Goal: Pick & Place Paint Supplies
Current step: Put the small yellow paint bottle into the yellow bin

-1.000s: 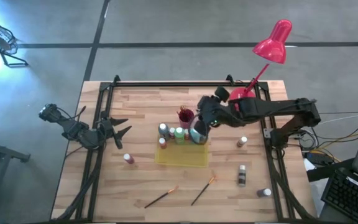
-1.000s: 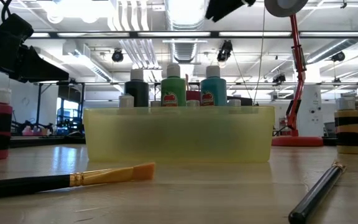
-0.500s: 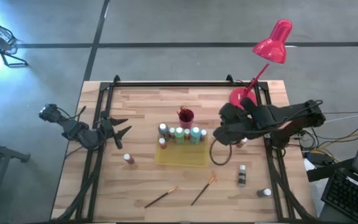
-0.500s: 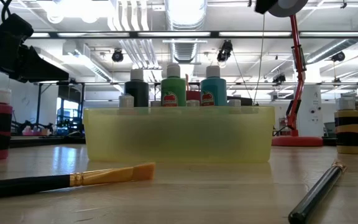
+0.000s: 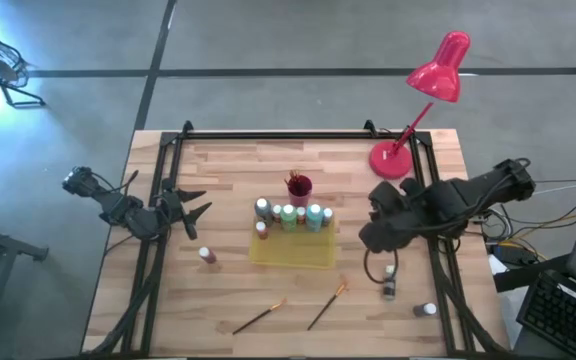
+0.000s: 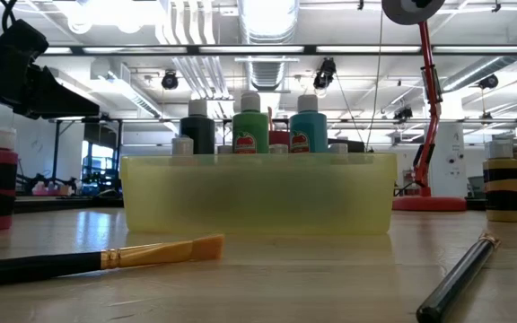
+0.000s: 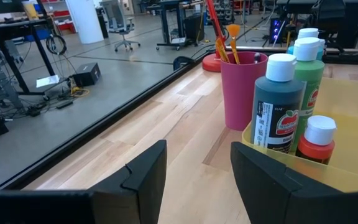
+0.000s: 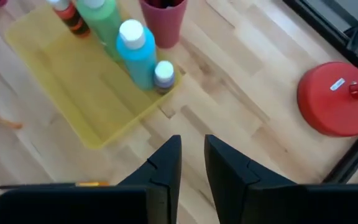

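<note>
A flat yellow tray (image 5: pixel 290 250) holds several paint bottles (image 5: pixel 293 214) standing along its far edge, among them a green one (image 8: pixel 102 18) and a light blue one (image 8: pixel 137 53). A red bottle (image 5: pixel 206 256) stands left of the tray. A dark banded bottle (image 5: pixel 389 283) and a white-capped one (image 5: pixel 426 310) stand near the right edge. Two brushes (image 5: pixel 260 317) (image 5: pixel 326 305) lie near the front edge. My right gripper (image 5: pixel 370 240) (image 8: pixel 192 146) hovers right of the tray, slightly open and holding nothing. My left gripper (image 5: pixel 193 210) (image 7: pixel 197 162) waits open at the left edge.
A magenta cup (image 5: pixel 299 187) with brushes stands just beyond the tray. The red lamp's base (image 5: pixel 388 160) sits at the far right corner, its head (image 5: pixel 440 68) above. Black frame rails (image 5: pixel 158 250) run along the table's sides. Bare wood lies between the tray and the front edge.
My right gripper has drawn away from the tray's far right corner, where the light blue bottle stands, toward the table's right and near edges, leaving the low view. The bottles in the tray have stayed put.
</note>
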### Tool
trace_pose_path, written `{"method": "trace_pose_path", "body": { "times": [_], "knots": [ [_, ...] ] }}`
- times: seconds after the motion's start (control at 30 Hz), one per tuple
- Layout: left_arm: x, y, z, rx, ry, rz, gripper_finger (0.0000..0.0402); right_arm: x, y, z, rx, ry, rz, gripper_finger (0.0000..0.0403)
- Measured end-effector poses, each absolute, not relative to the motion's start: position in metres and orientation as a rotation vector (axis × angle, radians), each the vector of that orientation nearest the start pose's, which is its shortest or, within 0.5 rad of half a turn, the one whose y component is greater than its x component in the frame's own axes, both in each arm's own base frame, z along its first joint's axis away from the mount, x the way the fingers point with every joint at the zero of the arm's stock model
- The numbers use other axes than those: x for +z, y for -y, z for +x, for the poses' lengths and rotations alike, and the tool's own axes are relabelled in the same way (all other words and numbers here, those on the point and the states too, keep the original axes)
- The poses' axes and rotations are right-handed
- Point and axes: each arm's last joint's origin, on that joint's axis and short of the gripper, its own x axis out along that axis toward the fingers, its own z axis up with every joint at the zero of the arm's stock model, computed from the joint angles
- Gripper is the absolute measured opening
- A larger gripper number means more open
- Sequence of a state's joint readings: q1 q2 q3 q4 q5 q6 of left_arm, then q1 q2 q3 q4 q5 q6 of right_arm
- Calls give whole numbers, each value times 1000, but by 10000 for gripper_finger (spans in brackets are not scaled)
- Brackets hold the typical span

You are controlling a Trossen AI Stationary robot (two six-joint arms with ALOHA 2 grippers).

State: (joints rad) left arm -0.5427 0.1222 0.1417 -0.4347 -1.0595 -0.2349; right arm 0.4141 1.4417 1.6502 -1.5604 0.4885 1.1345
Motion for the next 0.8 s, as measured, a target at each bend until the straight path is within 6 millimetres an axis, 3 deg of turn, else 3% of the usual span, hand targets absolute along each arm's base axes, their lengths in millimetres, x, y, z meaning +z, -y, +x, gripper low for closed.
{"method": "trace_pose_path", "body": {
  "times": [0.3,0.8],
  "knots": [
    [167,18,79,538,-230,74,184,369,-83,202,-770,-1007,541,85],
    [167,18,79,538,-230,73,184,331,-59,142,-937,-1069,863,160]
  ]
}}
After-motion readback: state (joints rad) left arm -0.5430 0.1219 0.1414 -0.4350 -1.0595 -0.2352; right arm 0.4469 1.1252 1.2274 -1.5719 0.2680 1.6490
